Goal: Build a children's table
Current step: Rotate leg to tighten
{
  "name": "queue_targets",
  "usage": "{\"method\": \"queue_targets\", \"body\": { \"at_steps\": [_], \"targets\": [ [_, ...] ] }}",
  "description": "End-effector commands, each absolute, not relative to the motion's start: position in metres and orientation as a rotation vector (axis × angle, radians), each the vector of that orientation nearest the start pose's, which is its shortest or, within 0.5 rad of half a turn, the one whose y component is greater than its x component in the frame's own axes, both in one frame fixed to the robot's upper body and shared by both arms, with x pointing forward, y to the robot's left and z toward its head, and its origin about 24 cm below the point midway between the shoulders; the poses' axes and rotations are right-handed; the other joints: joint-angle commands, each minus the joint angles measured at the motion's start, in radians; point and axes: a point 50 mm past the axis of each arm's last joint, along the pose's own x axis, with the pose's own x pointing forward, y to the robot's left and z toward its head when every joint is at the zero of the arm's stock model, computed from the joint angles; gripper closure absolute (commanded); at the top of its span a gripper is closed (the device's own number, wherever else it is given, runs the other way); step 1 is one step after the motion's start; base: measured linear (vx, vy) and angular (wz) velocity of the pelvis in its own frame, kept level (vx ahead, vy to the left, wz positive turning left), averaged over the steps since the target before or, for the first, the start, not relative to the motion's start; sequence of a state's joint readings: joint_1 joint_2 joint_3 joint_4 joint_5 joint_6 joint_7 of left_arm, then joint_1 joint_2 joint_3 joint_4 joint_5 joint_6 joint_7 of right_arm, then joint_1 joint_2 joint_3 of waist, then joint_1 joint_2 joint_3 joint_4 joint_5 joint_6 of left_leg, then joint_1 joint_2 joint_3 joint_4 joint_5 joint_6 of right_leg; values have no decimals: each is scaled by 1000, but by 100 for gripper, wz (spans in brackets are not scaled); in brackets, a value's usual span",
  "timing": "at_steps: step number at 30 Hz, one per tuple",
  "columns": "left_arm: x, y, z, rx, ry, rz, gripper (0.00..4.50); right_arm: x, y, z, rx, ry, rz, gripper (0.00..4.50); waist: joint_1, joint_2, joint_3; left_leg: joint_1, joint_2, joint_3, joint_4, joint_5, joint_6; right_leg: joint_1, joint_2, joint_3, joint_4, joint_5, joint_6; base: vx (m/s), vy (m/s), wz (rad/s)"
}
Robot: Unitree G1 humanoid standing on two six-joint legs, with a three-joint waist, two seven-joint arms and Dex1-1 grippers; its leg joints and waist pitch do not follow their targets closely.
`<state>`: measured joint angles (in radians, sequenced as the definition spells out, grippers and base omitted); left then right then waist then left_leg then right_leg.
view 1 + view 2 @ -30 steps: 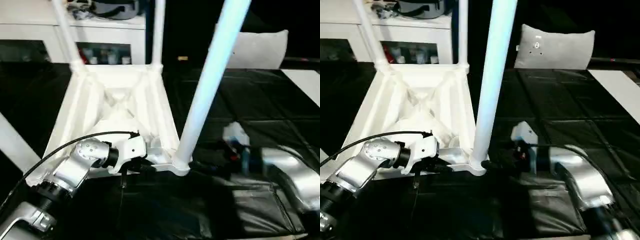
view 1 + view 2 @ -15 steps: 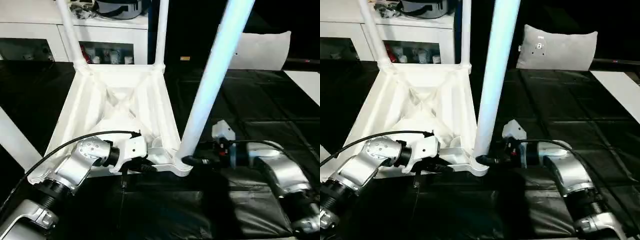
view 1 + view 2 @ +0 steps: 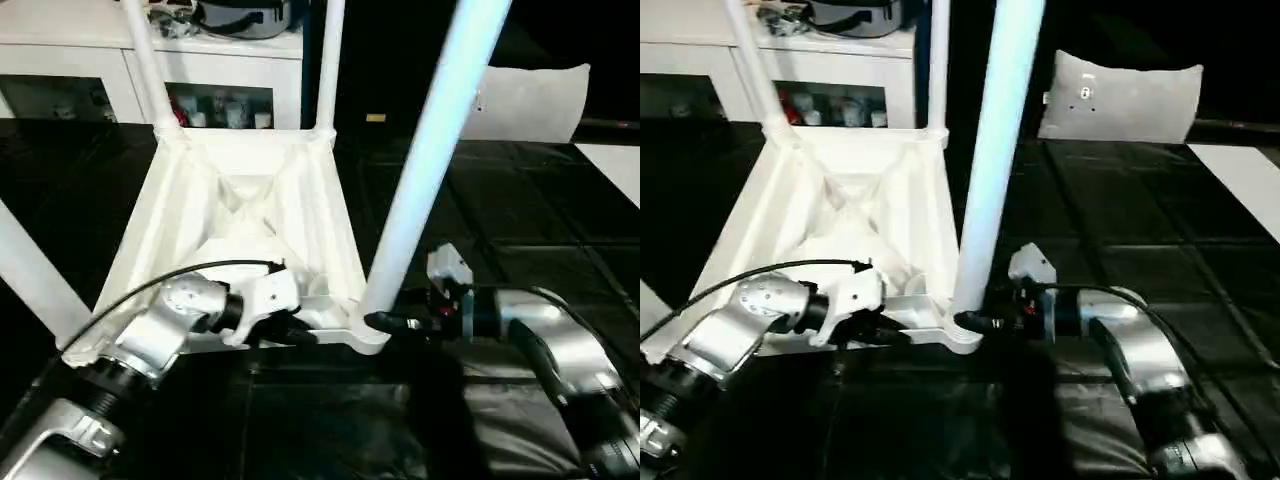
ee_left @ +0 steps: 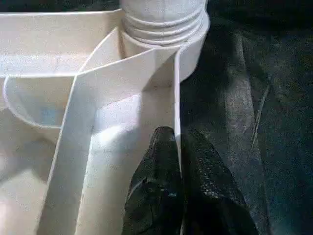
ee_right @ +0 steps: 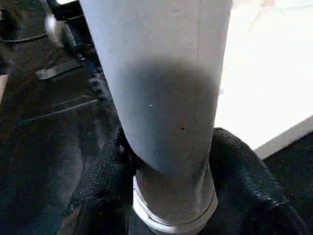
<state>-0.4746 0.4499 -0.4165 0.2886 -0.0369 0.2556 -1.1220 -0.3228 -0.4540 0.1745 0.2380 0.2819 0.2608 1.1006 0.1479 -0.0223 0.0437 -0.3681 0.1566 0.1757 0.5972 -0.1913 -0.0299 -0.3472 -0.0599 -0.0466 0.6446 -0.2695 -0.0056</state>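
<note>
Seemingly ribbed table top [image 3: 250, 215], tapered round leg [image 3: 425, 160]

A black quilted mat [image 3: 520, 210] covered the floor across the scene. At about eleven o'clock stood a white cabinet [image 3: 80, 50] with glass doors, small coloured items [image 3: 215, 108] showing dimly behind the glass and dark clutter [image 3: 240, 12] lying on its top. At about one o'clock a pale grey cushion [image 3: 1125, 95] rested upright. A white panel [image 3: 1240, 180] lay at three o'clock.
</note>
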Motion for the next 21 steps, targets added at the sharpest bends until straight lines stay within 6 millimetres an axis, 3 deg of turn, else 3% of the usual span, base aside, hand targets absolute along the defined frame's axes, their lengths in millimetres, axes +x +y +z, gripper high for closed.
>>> {"method": "queue_targets", "body": {
  "at_steps": [1,2,3,4,5,6,8,9,10,12,13,15,16,18,21],
  "targets": [
    [295,108,51,368,432,-1229,450,273,-146,44,-85,392,1160,259,-6,-8,-40,17,87,-33,-84,-154,31,18,-107,52,-84,-36,-245,0,0,0],
    [297,93,51,307,424,-1156,450,279,-137,40,-17,406,948,260,-9,-9,-37,20,86,-33,-88,-181,13,15,-109,55,-91,-113,-237,0,0,0],
    [298,84,51,296,415,-1124,450,281,-133,37,5,420,846,260,-11,-7,-36,21,85,-34,-89,-201,4,12,-110,55,-94,-162,-232,0,0,0],
    [299,80,51,293,410,-1107,450,283,-132,36,15,429,794,260,-18,-12,-36,14,83,-39,-94,-217,-17,18,-115,56,-100,-237,-205,0,0,0],
    [299,79,51,291,409,-1103,450,283,-131,36,17,431,784,260,-24,-10,-34,11,81,-43,-98,-231,-27,20,-114,53,-106,-294,-173,0,0,0],
    [301,70,52,264,403,-1054,450,284,-127,36,43,420,689,225,-32,-9,-30,16,82,-42,-98,-271,-35,8,-113,57,-114,-353,-151,0,0,0],
    [305,60,53,261,397,-1001,450,282,-120,39,63,370,665,205,-38,-11,-26,18,79,-44,-98,-311,-43,4,-119,62,-126,-432,-126,0,0,0],
    [305,57,54,273,392,-998,450,281,-117,40,75,354,665,191,-39,-6,-26,18,79,-47,-99,-320,-46,4,-121,62,-129,-456,-117,0,0,0],
    [304,55,54,286,388,-1008,450,279,-115,41,92,347,666,188,-43,-9,-27,17,78,-48,-101,-327,-44,4,-119,60,-134,-486,-97,0,0,0],
    [301,53,54,303,385,-1036,450,275,-112,41,105,335,667,156,-41,-8,-31,19,79,-46,-103,-303,-33,2,-116,62,-136,-443,-88,0,0,0],
    [300,52,54,306,388,-1039,450,274,-112,42,104,334,660,148,-38,0,-34,22,82,-44,-104,-280,-25,1,-112,63,-132,-370,-99,0,0,0],
    [297,56,53,329,399,-1060,450,270,-114,44,108,327,678,143,-34,-2,-38,19,85,-40,-105,-231,-10,6,-106,62,-122,-244,-117,0,0,0],
    [296,60,53,360,395,-1075,450,268,-118,48,100,309,694,134,-34,-1,-38,13,83,-40,-105,-215,-3,10,-106,60,-118,-199,-130,0,0,0],
    [295,67,52,397,401,-1085,450,266,-126,53,83,285,708,121,-28,-1,-43,15,82,-35,-99,-181,9,11,-106,60,-113,-129,-144,0,0,0],
    [292,81,50,452,408,-1126,450,263,-148,63,47,241,765,98,-23,-2,-52,8,78,-33,-85,-82,44,22,-102,57,-92,59,-166,0,0,0]
  ]
}}
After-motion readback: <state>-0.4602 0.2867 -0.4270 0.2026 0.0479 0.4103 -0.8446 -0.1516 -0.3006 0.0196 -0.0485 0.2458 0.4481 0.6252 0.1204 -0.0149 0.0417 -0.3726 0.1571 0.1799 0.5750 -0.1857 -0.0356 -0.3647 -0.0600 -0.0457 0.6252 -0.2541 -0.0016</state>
